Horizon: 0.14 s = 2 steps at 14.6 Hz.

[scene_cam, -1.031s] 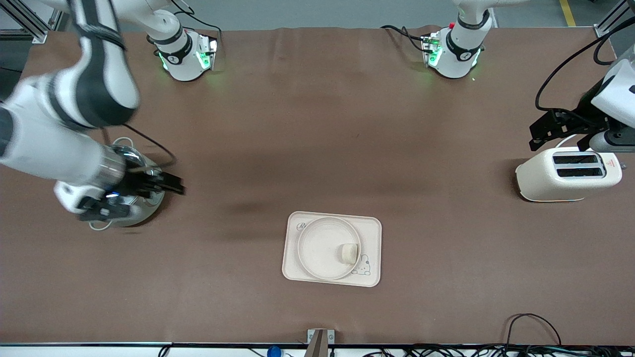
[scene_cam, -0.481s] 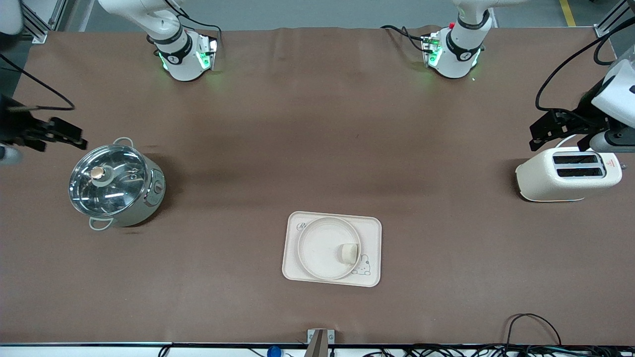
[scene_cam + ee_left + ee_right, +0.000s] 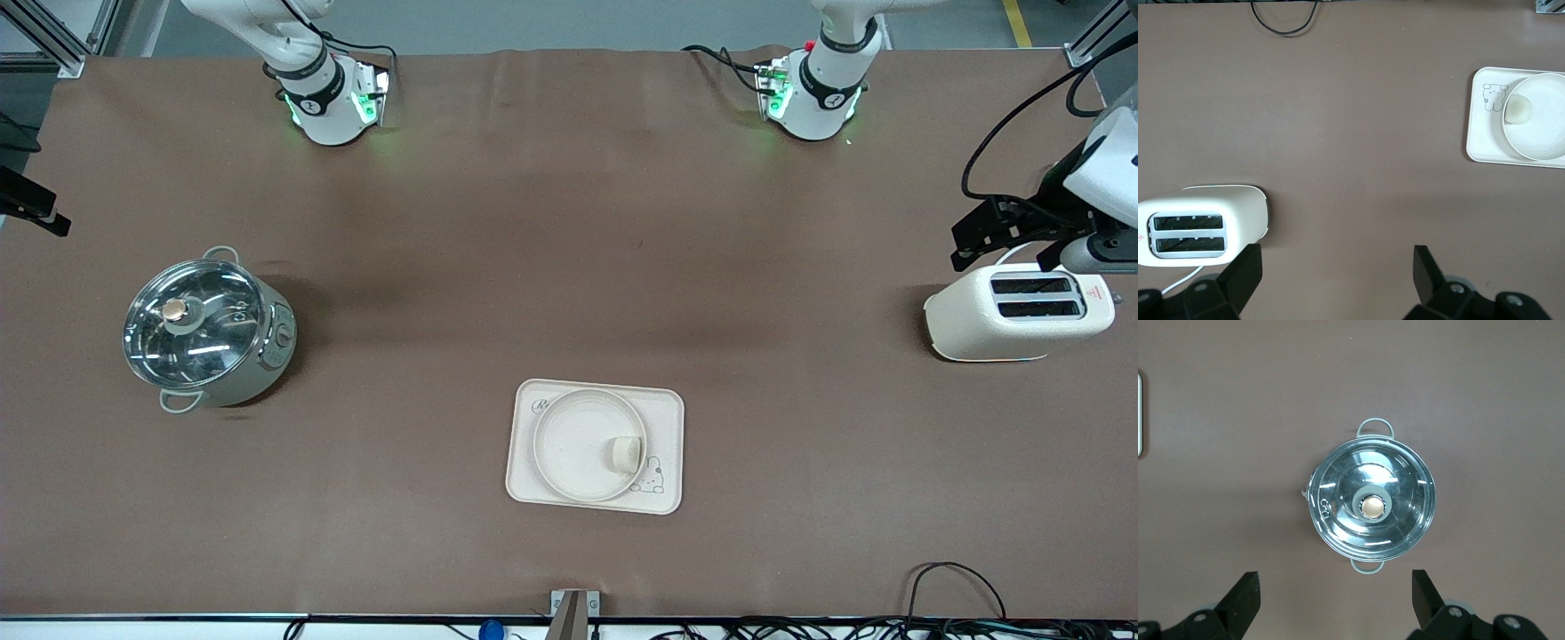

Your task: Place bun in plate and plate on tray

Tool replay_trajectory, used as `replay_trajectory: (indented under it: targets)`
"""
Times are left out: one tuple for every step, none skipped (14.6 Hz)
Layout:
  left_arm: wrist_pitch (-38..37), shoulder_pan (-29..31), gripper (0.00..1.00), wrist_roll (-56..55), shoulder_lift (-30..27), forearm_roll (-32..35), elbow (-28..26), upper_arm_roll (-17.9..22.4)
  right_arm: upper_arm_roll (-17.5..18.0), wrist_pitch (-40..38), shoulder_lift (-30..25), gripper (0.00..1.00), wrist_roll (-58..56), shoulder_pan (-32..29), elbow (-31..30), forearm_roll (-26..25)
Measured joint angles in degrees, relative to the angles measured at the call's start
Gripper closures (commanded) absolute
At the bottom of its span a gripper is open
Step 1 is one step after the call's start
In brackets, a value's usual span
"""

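The brown table (image 3: 569, 267) fills the front view, and the tray, plate and bun are in the lower middle of that frame. There sits the tray (image 3: 667, 418), its bear drawing showing at one corner, nearer the front camera than either arm's base. On the tray rests the plate (image 3: 569, 444), well inside the tray's edges. And in the plate, at the side toward the bear drawing, lies the bun (image 3: 624, 453), touching the plate's rim area.

At the middle right edge of the front view stands the toaster (image 3: 1013, 316), slots up, at the left arm's end of the table. At middle left stands the pot (image 3: 206, 331) with its glass lid on, at the right arm's end.

Now the arms. The left gripper (image 3: 1337, 277) hangs above the table just beside the toaster, fingers spread wide apart and holding nothing. In its wrist view the tray, plate and bun sit well apart from it. The right gripper (image 3: 1336, 599) hangs high near the pot, at the upper left edge of the front view, fingers likewise spread and holding nothing.
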Motion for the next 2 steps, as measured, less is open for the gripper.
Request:
replay_trajectory:
  targets:
    - [0.0, 0.0, 0.00, 0.0, 0.0, 0.0, 0.0, 0.0, 0.4, 0.0, 0.0, 0.00, 0.1, 0.4, 0.1, -0.1]
    - [0.0, 0.0, 0.00, 0.0, 0.0, 0.0, 0.0, 0.0, 0.8, 0.0, 0.0, 0.00, 0.4, 0.8, 0.1, -0.1]
